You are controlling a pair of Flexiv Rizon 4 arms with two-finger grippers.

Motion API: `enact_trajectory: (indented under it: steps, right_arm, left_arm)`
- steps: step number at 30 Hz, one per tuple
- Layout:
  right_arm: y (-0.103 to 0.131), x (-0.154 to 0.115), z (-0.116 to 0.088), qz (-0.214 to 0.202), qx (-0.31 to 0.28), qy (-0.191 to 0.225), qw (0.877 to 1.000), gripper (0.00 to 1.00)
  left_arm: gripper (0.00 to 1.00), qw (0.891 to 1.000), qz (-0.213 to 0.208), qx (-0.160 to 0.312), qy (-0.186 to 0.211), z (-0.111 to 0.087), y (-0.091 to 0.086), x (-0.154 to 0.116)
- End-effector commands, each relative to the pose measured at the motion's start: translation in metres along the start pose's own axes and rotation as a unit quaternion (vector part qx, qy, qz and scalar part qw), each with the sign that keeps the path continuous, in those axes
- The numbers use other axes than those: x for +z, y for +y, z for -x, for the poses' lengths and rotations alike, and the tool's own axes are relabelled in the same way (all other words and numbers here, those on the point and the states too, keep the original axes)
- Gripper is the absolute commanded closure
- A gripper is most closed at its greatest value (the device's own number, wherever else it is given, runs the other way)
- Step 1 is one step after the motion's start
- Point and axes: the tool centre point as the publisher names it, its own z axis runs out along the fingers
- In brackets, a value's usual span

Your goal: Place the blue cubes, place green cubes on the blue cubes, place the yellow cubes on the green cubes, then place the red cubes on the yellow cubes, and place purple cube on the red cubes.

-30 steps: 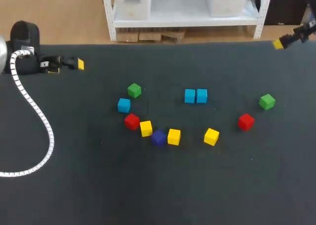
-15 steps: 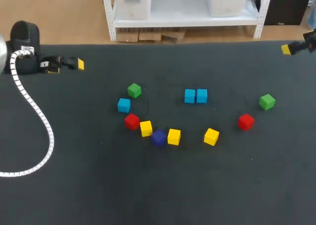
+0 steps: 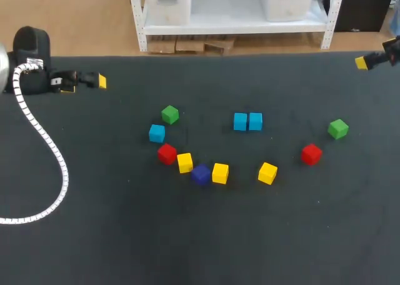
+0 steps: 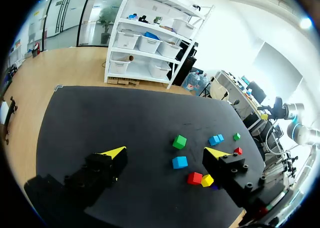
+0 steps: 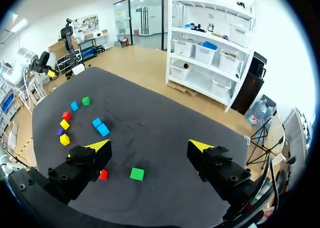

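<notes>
**Right arm pulls back to the far corner, then holds; cubes lie unstacked**

Over the last second the right gripper drifts outward along the far right edge of the table. For the last half-second it keeps still. The left gripper has not shifted from the far left, and no cube has moved.

All eleven cubes lie singly on the table. The blue pair sits side by side, touching, near the middle. To its left runs a loose arc: a green cube, the third blue cube, a red cube, a yellow cube, the purple cube and a second yellow cube. The last four of these are packed close together. A third yellow cube lies apart to the right, followed by the second red cube and the second green cube.

The head view catches one yellow tip of the right gripper and just an edge of the other. The right wrist view shows both its fingers spread wide, gripping nothing, with the second green and second red cubes on the table below. The left wrist view likewise shows its fingers wide apart, with the arc of cubes lying ahead of them.
</notes>
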Motion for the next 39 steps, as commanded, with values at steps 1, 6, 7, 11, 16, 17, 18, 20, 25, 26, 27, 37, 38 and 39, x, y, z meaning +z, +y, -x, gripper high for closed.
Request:
enact_trajectory:
  steps: [1, 6, 7, 11, 16, 17, 18, 20, 25, 26, 27, 37, 38, 39]
  right_arm:
    - [-0.001, -0.001, 0.0, 0.003, 0.0, -0.001, 1.0, 0.0]
    - [-0.001, -0.001, 0.0, 0.003, 0.0, -0.001, 1.0, 0.0]
    - [-0.001, -0.001, 0.0, 0.003, 0.0, -0.001, 1.0, 0.0]
    - [-0.001, -0.001, 0.0, 0.003, 0.0, -0.001, 1.0, 0.0]
    - [-0.001, -0.001, 0.0, 0.003, 0.0, -0.001, 1.0, 0.0]
    - [-0.001, -0.001, 0.0, 0.003, 0.0, -0.001, 1.0, 0.0]
    - [-0.001, -0.001, 0.0, 0.003, 0.0, -0.001, 1.0, 0.0]
    - [-0.001, -0.001, 0.0, 0.003, 0.0, -0.001, 1.0, 0.0]
    - [-0.001, -0.001, 0.0, 0.003, 0.0, -0.001, 1.0, 0.0]
    - [-0.001, -0.001, 0.0, 0.003, 0.0, -0.001, 1.0, 0.0]
    - [-0.001, -0.001, 0.0, 0.003, 0.0, -0.001, 1.0, 0.0]
    - [-0.001, -0.001, 0.0, 0.003, 0.0, -0.001, 1.0, 0.0]
    - [-0.001, -0.001, 0.0, 0.003, 0.0, -0.001, 1.0, 0.0]
    - [-0.001, -0.001, 0.0, 0.003, 0.0, -0.001, 1.0, 0.0]
  left_arm:
    - [0.0, 1.0, 0.001, 0.0, 0.0, 0.0, 0.0, 0.0]
    - [0.0, 1.0, 0.001, 0.0, 0.0, 0.0, 0.0, 0.0]
    - [0.0, 1.0, 0.001, 0.0, 0.0, 0.0, 0.0, 0.0]
    - [0.0, 1.0, 0.001, 0.0, 0.0, 0.0, 0.0, 0.0]
    - [0.0, 0.999, 0.037, 0.03, 0.019, 0.005, -0.005, -0.008]
    - [0.0, 0.998, 0.049, 0.04, 0.024, 0.006, -0.008, -0.01]
    - [0.0, 0.997, 0.055, 0.045, 0.025, 0.007, -0.01, -0.012]
    - [0.0, 0.995, 0.074, 0.067, 0.03, 0.006, -0.017, -0.013]
    - [0.0, 0.98, 0.135, 0.131, 0.071, -0.001, -0.033, -0.006]
    - [0.0, 0.971, 0.157, 0.158, 0.086, -0.003, -0.038, -0.003]
    - [0.0, 0.964, 0.168, 0.182, 0.101, -0.005, -0.044, 0.001]
    - [0.0, 0.888, 0.173, 0.383, 0.188, -0.015, -0.091, 0.05]
    - [0.0, 0.877, 0.17, 0.404, 0.197, -0.018, -0.093, 0.052]
    - [0.0, 0.866, 0.166, 0.426, 0.201, -0.02, -0.094, 0.055]
